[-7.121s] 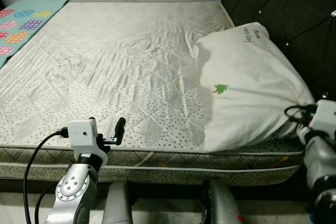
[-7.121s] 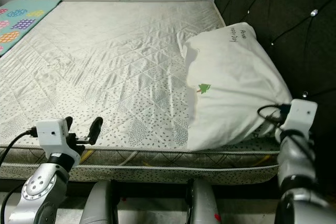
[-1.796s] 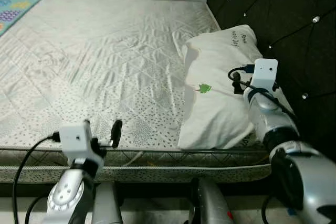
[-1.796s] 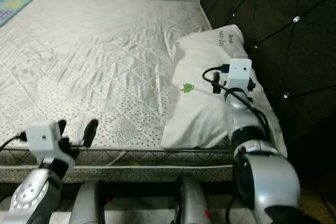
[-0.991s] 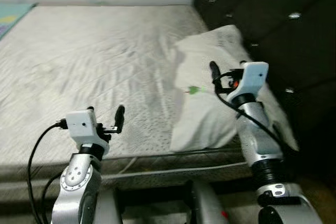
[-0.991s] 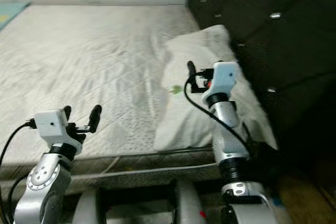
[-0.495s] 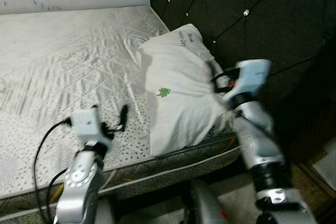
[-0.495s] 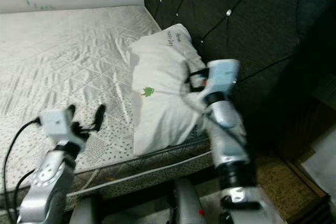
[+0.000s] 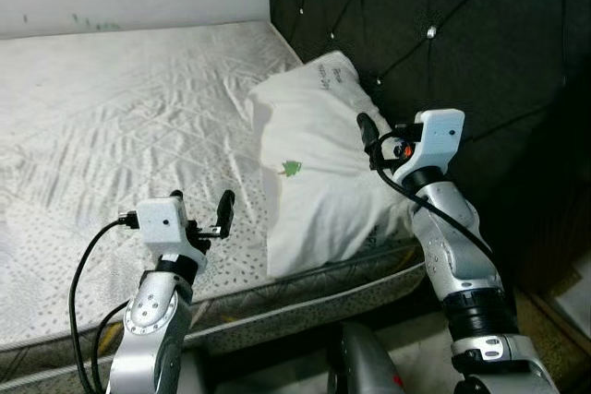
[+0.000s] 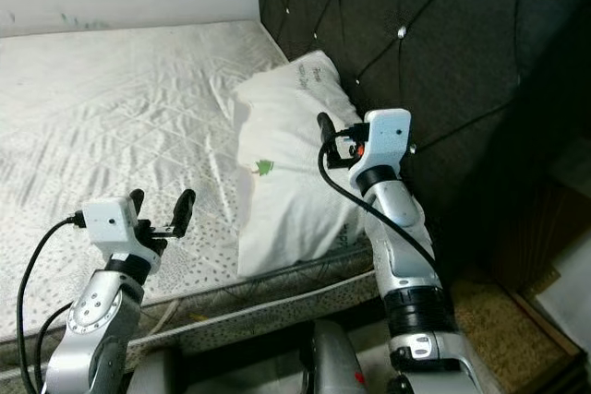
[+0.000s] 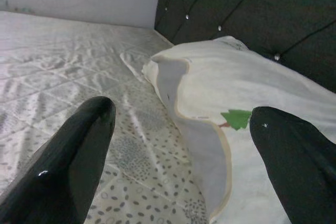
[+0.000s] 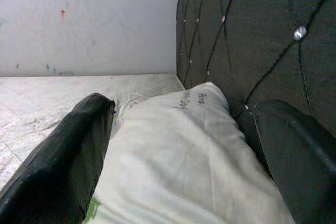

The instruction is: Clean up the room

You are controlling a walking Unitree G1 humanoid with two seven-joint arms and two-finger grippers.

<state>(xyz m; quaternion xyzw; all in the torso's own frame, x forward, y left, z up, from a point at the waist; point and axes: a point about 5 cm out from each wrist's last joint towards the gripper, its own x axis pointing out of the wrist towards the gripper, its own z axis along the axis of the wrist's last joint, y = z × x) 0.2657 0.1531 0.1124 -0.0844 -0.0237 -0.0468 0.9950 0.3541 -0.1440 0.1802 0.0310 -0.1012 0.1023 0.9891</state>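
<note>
While the left gripper (image 9: 201,214) hovers with fingers spread over the mattress (image 9: 111,117) edge, near the pillow's (image 9: 319,168) front corner, the right gripper (image 10: 337,140) hangs released just above the pillow, which lies against the dark headboard (image 9: 434,34).

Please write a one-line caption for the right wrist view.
Open right gripper above white pillow beside black tufted headboard.

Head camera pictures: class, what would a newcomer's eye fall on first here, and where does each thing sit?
First, the white pillow with a small green tree print, lying on the quilted mattress against the dark tufted headboard. Next, the right gripper, open, raised over the pillow's near end. The left gripper, also open, hovers over the mattress's front edge.
</note>
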